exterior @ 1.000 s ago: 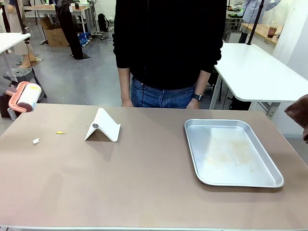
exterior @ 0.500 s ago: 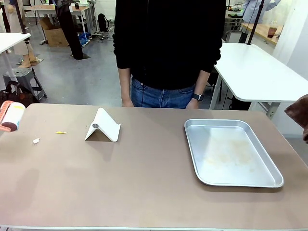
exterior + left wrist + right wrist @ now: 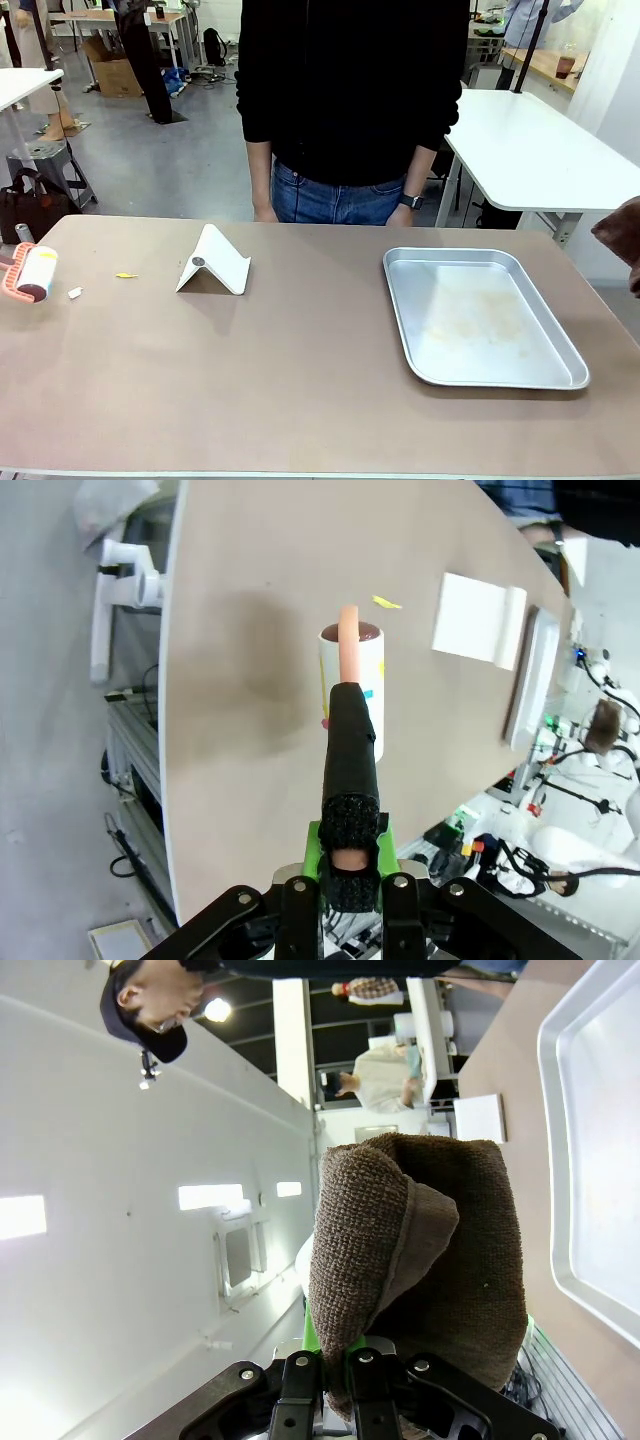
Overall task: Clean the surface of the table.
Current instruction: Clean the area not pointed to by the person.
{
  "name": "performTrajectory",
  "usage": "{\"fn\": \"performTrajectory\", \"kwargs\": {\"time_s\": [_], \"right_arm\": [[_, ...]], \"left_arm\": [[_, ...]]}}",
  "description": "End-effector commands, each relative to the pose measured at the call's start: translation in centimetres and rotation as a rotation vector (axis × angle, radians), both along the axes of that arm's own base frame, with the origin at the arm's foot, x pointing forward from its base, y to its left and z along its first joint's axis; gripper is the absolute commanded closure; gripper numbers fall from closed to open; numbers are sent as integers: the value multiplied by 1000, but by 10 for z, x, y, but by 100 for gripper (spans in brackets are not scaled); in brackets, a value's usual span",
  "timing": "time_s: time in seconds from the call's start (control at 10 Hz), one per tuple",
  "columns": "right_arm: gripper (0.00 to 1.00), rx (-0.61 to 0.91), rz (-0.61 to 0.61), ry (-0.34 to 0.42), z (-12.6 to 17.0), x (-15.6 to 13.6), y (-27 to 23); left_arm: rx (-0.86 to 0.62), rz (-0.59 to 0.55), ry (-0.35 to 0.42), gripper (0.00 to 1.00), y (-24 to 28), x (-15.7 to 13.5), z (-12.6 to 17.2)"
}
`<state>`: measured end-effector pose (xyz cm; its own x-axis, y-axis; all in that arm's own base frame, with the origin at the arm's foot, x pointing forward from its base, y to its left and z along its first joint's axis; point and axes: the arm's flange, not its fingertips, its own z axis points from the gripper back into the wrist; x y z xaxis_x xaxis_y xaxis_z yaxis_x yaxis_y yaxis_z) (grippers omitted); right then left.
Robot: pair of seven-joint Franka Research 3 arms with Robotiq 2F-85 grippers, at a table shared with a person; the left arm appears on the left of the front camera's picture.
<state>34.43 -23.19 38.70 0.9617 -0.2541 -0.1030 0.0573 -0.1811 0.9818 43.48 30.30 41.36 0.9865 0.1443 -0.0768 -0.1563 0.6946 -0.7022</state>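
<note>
Two scraps (image 3: 75, 293) lie beside the roller (image 3: 37, 273) clamped in your left end effector (image 3: 347, 855); press it flat on the worktop (image 3: 300, 380) and roll over them.

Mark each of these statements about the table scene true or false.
1. The left gripper grips a roller by its handle. True.
2. The tray lies on the robot's left side of the table. False: it lies on the right side.
3. The right gripper holds a brown cloth. True.
4. The white stand sits inside the tray. False: it stands on the table, left of the tray.
5. Two small scraps lie on the table near the roller. True.
</note>
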Motion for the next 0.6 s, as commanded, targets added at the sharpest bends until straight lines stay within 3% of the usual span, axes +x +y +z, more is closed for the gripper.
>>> {"fn": "performTrajectory", "kwargs": {"time_s": [0.0, 0.5], "right_arm": [[100, 13, 5, -8, 4, -1, -1], [100, 13, 5, -8, 4, -1, -1]], "left_arm": [[41, 26, 26, 100, -14, -9, -7], [75, 43, 39, 100, -21, -9, -18]]}}
